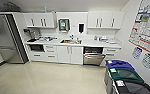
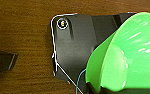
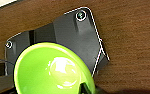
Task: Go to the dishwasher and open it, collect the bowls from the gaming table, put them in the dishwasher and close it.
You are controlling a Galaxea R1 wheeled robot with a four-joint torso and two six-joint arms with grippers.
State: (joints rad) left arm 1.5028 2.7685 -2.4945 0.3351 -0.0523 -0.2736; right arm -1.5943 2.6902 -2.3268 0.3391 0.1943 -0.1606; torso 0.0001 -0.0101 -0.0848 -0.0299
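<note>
The dishwasher (image 1: 93, 57) is built into the white cabinets across the kitchenette, right of the sink. Its steel door leans outward, and a dark opening shows above it. In the left wrist view a bright green bowl (image 2: 131, 55) sits tilted close to the camera, with my left gripper (image 2: 103, 90) dark at its lower rim. In the right wrist view a green bowl (image 3: 53, 72) faces the camera, and a dark finger (image 3: 84, 88) of my right gripper crosses its rim. Brown wood-grained surface lies behind both bowls. The gaming table is out of view.
A steel fridge (image 1: 8, 40) stands at the left wall. Waste bins with blue, green and black lids (image 1: 123, 75) line the right wall near me, under posters. A counter with a sink (image 1: 71, 41) runs above the cabinets. Pale floor (image 1: 48, 77) stretches towards the dishwasher.
</note>
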